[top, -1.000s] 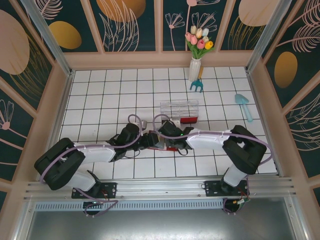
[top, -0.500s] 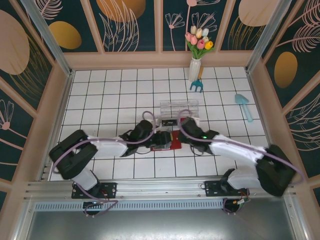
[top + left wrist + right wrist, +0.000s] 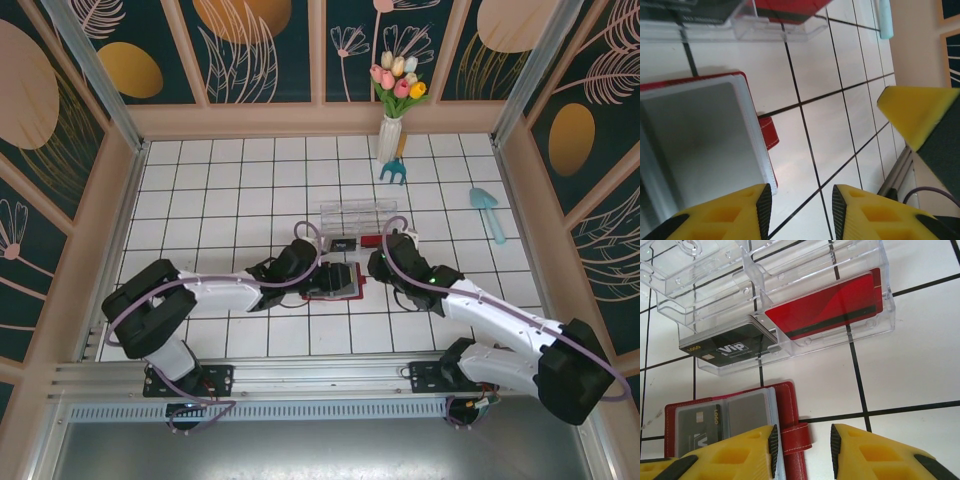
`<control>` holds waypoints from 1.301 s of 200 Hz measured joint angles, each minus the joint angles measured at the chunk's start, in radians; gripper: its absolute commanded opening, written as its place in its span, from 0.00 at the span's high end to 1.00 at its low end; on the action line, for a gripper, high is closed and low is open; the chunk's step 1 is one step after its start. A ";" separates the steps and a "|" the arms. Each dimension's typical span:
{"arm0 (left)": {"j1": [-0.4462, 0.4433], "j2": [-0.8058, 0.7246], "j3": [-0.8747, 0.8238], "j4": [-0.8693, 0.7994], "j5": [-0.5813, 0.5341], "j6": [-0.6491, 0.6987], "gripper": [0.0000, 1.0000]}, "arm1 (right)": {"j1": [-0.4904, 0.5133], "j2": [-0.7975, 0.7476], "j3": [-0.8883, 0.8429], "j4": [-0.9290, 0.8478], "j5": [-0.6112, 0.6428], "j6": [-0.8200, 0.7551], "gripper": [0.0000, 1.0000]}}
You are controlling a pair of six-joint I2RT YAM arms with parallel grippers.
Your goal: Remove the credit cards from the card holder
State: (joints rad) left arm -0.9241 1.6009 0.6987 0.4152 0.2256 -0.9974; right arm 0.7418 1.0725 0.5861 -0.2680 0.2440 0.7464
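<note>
Since the earlier frames, the right arm has been swung out to the right and the left arm stretched further along the tiles, so that the two are no longer crossed above the card holder (image 3: 747,407). The holder is laid open on the white tiled table (image 3: 200,180), just in front of the clear plastic box (image 3: 790,270), grey inside turned up. One dark card (image 3: 697,422) is seen in its transparent sleeve.

The left gripper (image 3: 800,197) is held low at the holder's red-edged side with its jaws apart; only bare tile is seen between them. The right gripper (image 3: 802,435) is likewise parted and nothing is gripped (the red clasp tab (image 3: 796,439) lies loose on the tile below the gap).

Two cards are lodged in the box: a dark VIP card (image 3: 727,346) and a red card (image 3: 825,307), in adjoining compartments.
</note>
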 measured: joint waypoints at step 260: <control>0.076 -0.060 -0.145 -0.165 -0.182 0.050 0.94 | 0.066 0.488 0.060 0.381 -0.456 -0.003 0.82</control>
State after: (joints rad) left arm -0.8486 1.5410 0.5533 0.2501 0.0441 -0.9478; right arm 0.8078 1.5600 0.6464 0.1131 -0.2119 0.7437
